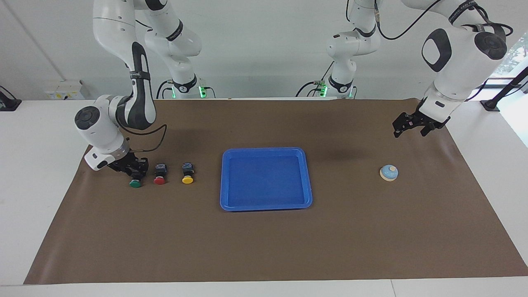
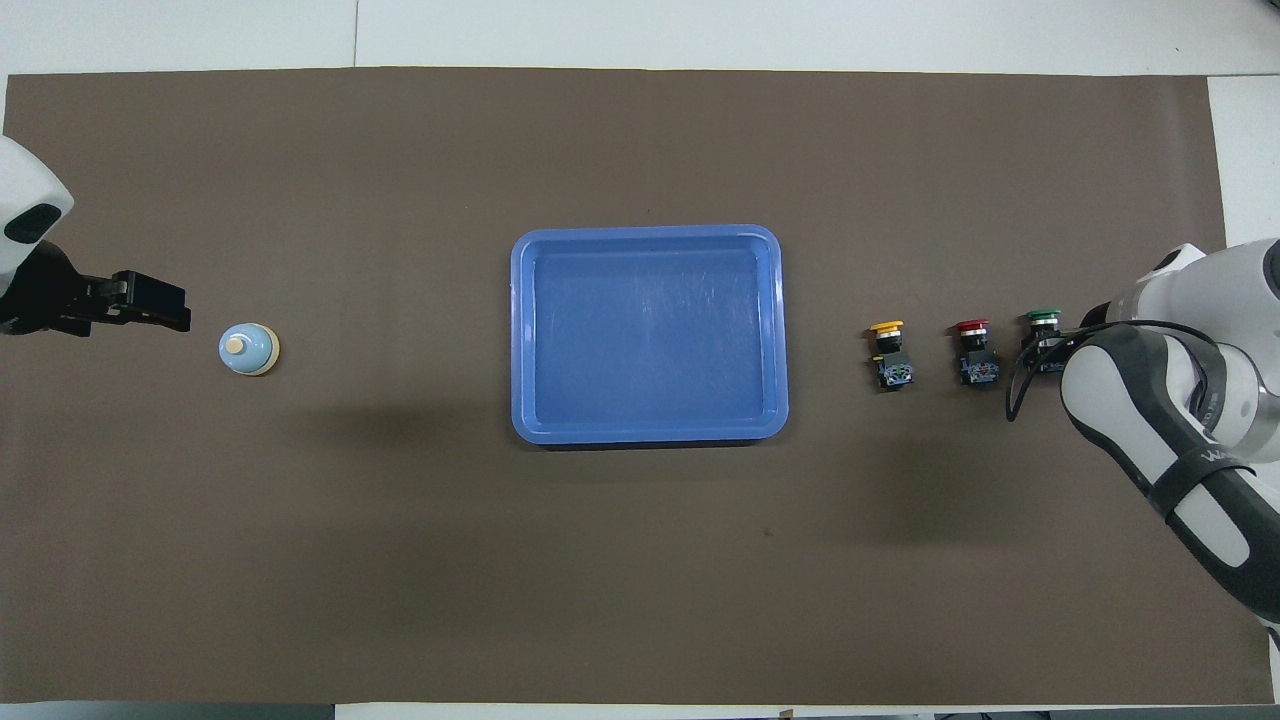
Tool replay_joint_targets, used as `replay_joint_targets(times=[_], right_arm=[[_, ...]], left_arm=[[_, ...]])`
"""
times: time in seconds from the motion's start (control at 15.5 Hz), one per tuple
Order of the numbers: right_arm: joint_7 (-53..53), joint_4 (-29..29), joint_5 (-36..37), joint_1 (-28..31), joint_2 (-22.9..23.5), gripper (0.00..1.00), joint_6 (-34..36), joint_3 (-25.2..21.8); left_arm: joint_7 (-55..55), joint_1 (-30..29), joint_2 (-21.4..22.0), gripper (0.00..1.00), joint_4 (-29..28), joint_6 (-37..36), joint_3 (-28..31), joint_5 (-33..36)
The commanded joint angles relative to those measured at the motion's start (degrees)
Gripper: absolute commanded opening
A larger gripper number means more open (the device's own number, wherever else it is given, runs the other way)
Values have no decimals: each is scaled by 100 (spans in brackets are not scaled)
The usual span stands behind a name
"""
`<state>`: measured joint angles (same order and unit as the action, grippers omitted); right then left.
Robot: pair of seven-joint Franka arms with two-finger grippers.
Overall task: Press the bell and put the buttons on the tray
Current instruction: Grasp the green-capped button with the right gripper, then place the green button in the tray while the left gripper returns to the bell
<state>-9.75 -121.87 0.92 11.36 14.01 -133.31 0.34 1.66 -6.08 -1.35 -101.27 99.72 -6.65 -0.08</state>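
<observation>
Though the arm hides it overhead, the right gripper (image 1: 133,171) is closing on the green button (image 1: 135,184); left gripper's (image 1: 409,126) fingers spread

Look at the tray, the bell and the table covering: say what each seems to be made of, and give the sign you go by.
Tray: probably moulded plastic, glossy; even bright blue, rounded corners, faint sheen on its floor.
Bell: unclear, painted metal or plastic; smooth light blue dome, cream knob and rim.
Table covering: looks like a thin matte brown sheet, paper or vinyl; flat, no shine, straight cut edges.
</observation>
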Motion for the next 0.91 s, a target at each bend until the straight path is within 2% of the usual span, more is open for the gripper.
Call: replay_joint_targets(times=[0.0,0.13,0.26,0.45,0.65,0.84], right_arm=[[-176,-65,-127,86,-39,0,-89,54],[-159,180,-118,-2,-39,0,-2,54],[-63,732,-127,-272,-47,0,531,63],[1093,1463,-127,-1036,-39,0,1393,63],[2334,1570,-144,-2011,23,0,1405,63],[2881,1753,-468,-2768,93,0,1387,63]], left_arm=[[-52,125,56,100,-42,-41,50,87],[-43,125,56,100,-42,-32,41,87],[-52,238,56,100,-50,-76,41,70],[-52,257,56,100,-24,-94,49,70],[-130,283,56,100,55,-234,41,79],[-175,274,3,100,345,-375,49,61]])
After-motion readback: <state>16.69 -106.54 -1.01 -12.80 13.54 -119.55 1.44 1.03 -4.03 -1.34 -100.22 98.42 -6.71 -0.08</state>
